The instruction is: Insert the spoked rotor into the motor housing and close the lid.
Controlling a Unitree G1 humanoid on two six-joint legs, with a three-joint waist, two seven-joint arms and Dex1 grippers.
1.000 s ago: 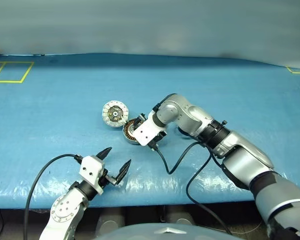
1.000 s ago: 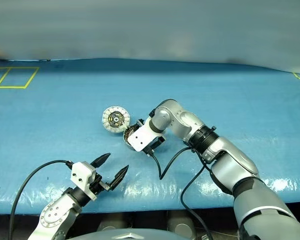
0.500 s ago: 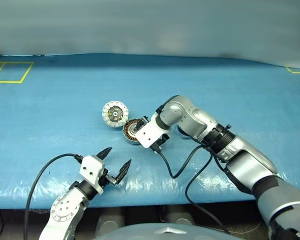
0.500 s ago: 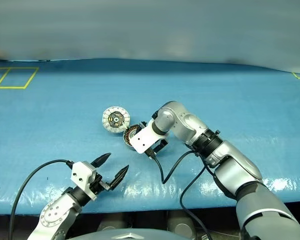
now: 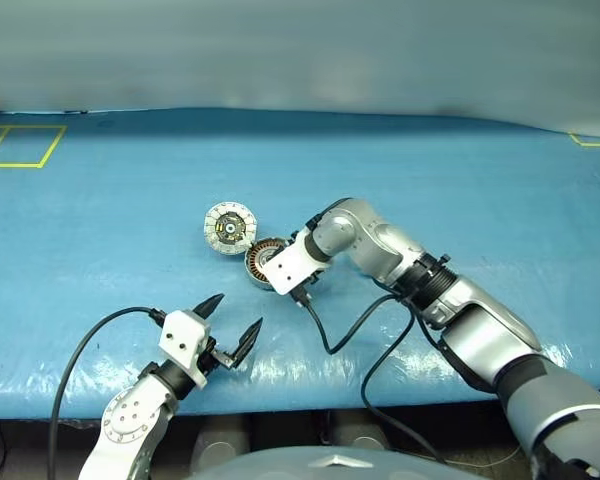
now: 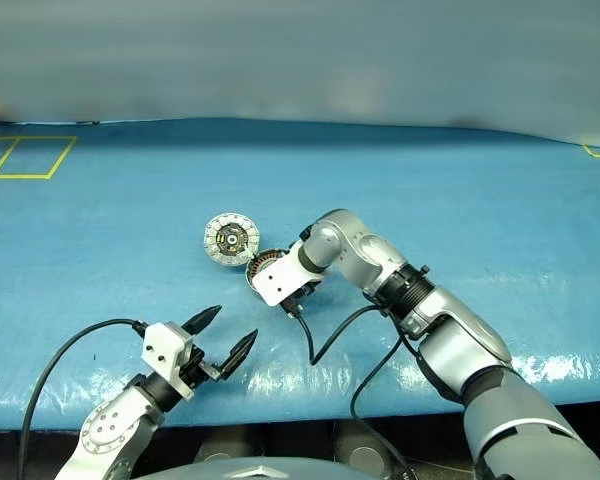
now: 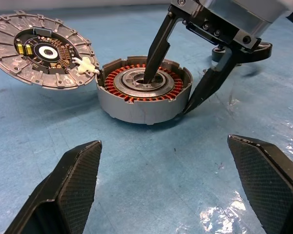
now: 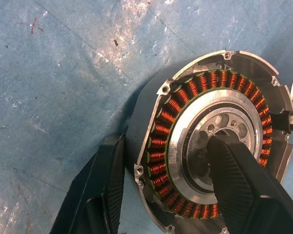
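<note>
Right gripper [image 7: 178,95] now straddling motor housing [image 7: 142,92] wall

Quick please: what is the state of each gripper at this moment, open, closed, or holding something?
Left gripper: jaws open, holding nothing.
Right gripper: jaws straddle the motor housing wall, one finger in its hub, one outside; a firm grip cannot be told.

A blue table cover [image 5: 130,200] carries yellow tape lines [image 5: 20,146].

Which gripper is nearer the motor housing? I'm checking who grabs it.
Right. The right gripper straddles the motor housing's wall, one finger in its hub; the left gripper hovers apart, nearer the robot.
</note>
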